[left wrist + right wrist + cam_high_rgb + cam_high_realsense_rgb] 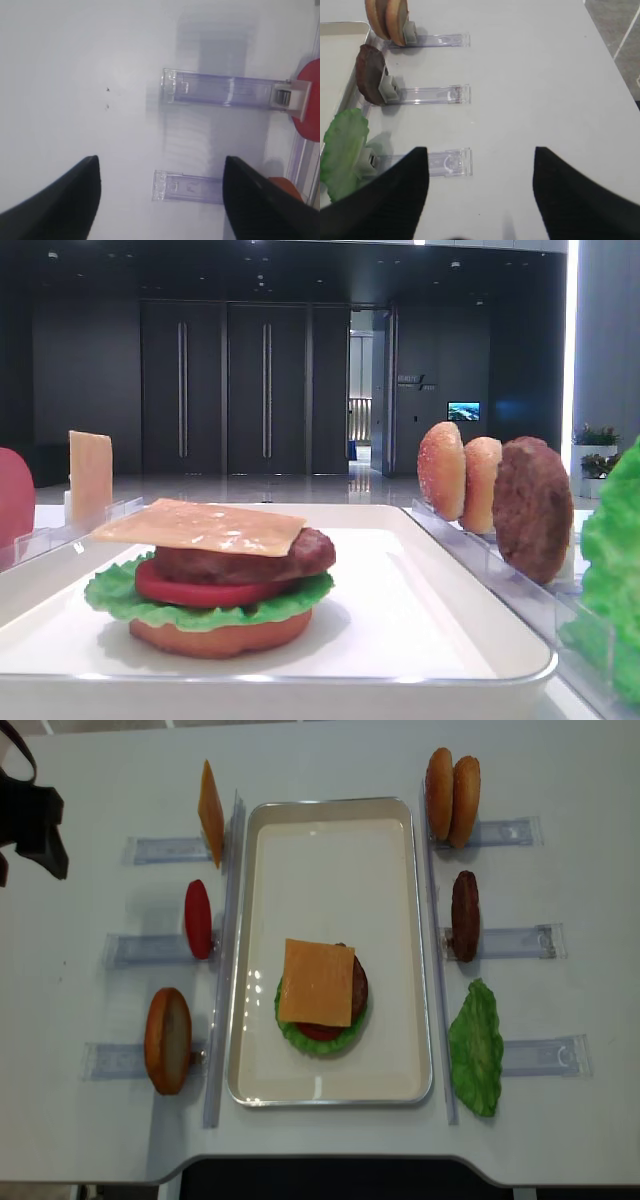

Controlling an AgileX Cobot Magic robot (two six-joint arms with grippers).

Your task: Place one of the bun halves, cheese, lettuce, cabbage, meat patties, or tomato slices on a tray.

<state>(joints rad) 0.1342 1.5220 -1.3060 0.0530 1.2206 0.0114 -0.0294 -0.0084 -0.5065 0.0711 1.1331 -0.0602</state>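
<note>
On the white tray [330, 840] a stack stands: bun half, lettuce [115, 595], tomato slice, meat patty [310, 552], and the cheese [318, 982] lying flat on top [200, 525]. My left gripper [161, 160] hangs open over bare table by the clear racks, holding nothing; it shows at the far left edge [35, 830], away from the tray. Open and likewise holding nothing, my right gripper [480, 150] hovers over the table right of the lettuce rack. It is out of the overhead view.
Clear racks flank the tray. Left ones hold a second orange slice [210, 812], a tomato slice [198, 918] and a bun half [167, 1040]. Right ones hold two bun halves [452, 785], a patty [465, 915] and a lettuce leaf [475, 1048].
</note>
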